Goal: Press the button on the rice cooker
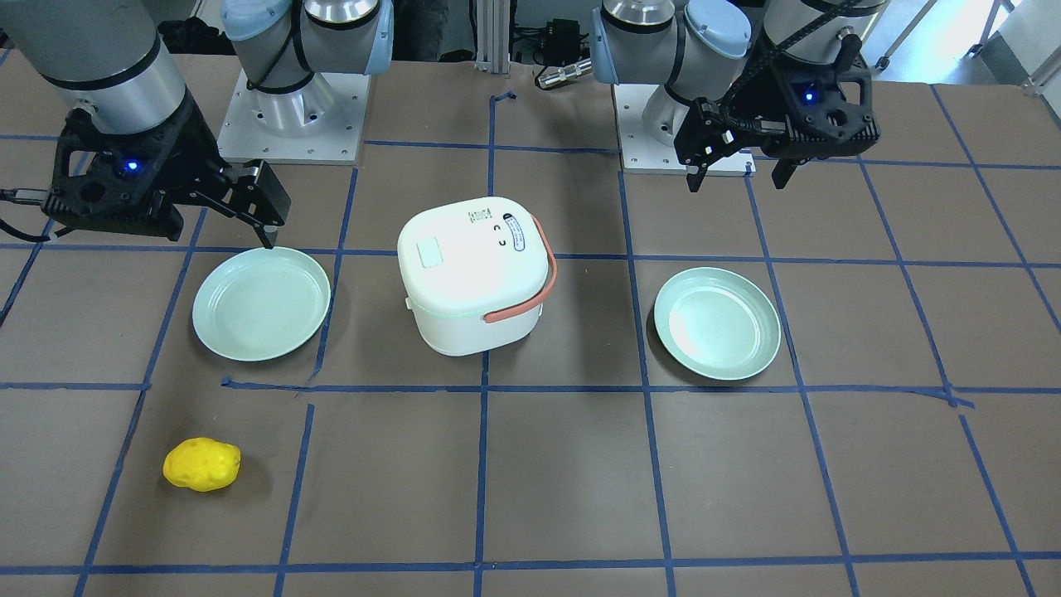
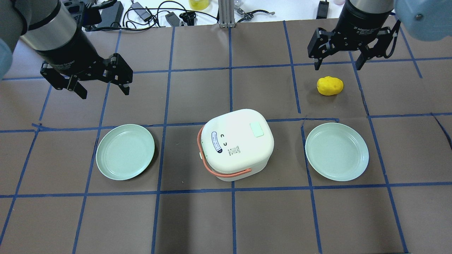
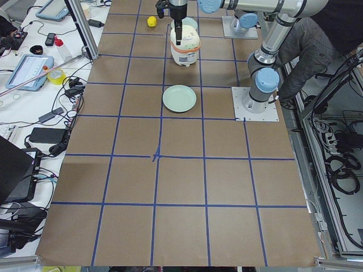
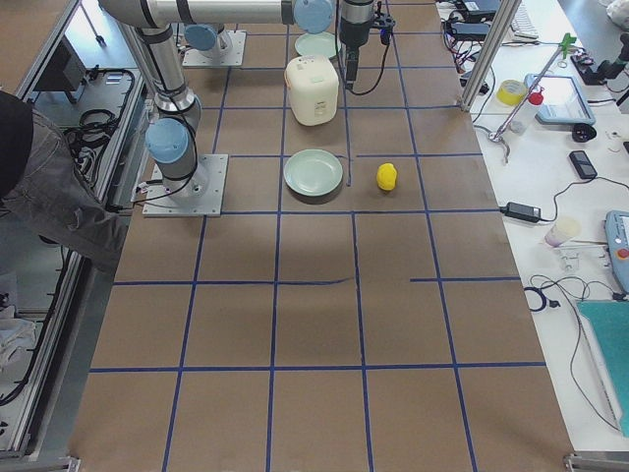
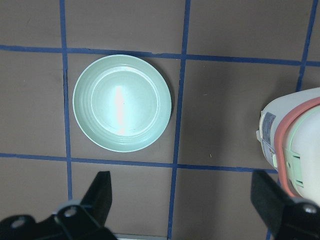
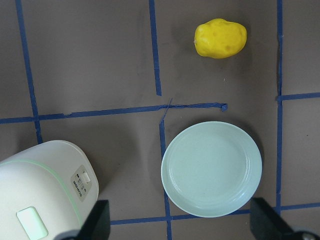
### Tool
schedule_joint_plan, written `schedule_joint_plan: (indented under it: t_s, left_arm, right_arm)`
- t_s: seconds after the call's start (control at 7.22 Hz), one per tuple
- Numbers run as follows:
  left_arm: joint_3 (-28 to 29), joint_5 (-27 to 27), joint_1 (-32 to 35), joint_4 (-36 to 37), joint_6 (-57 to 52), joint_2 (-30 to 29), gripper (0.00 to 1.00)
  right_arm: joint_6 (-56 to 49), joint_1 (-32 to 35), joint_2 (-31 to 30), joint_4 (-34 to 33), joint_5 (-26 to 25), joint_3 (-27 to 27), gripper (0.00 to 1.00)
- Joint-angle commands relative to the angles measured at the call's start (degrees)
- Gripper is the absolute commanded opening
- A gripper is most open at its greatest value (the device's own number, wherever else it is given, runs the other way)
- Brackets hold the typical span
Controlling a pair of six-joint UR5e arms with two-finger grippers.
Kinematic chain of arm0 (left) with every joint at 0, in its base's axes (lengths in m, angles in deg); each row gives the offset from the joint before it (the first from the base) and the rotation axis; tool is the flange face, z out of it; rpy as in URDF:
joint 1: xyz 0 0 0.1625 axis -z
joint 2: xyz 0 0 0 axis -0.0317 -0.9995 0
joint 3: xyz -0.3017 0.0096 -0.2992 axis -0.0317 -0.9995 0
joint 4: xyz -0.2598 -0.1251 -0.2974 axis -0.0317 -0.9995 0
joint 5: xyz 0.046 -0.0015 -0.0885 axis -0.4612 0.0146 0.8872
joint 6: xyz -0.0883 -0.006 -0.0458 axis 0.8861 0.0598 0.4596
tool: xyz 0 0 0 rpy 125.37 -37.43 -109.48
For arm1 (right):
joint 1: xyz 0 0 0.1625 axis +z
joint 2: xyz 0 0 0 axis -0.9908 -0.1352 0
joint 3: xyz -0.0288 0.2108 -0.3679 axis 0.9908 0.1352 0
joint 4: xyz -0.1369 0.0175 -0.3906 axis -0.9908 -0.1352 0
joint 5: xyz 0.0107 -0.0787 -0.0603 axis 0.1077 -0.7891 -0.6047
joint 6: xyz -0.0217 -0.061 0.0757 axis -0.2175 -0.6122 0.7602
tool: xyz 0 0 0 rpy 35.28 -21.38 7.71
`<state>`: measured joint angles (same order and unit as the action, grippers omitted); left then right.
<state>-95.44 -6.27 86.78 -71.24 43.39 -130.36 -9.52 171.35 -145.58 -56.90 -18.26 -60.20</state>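
Observation:
The white rice cooker [image 2: 235, 148] with a salmon handle stands mid-table, lid shut. Its pale rounded-rectangle button [image 2: 257, 129] sits flush in the lid top, on the side towards my right arm; it also shows in the front view [image 1: 429, 252] and the right wrist view [image 6: 32, 223]. My left gripper [image 2: 102, 90] is open and empty, hovering beyond and to the left of the cooker. My right gripper [image 2: 338, 63] is open and empty, hovering far right, beyond a yellow potato-like object [image 2: 330, 85]. Neither gripper touches the cooker.
Two pale green plates lie either side of the cooker, one on the left [image 2: 125, 151] and one on the right [image 2: 337, 151]. Blue tape lines grid the brown table. Cables and gear lie past the far edge [image 2: 148, 14].

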Motion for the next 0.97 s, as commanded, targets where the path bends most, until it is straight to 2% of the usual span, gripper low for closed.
schedule_joint_plan:
  t_s: [0.0, 0.83]
  left_arm:
    - [0.00, 0.00, 0.00, 0.00, 0.00, 0.00, 1.00]
    - [0.00, 0.00, 0.00, 0.00, 0.00, 0.00, 1.00]
  right_arm:
    - [0.00, 0.00, 0.02, 0.00, -0.06, -0.17, 1.00]
    - [-0.09, 0.00, -0.33, 0.70, 0.73, 0.96, 1.00]
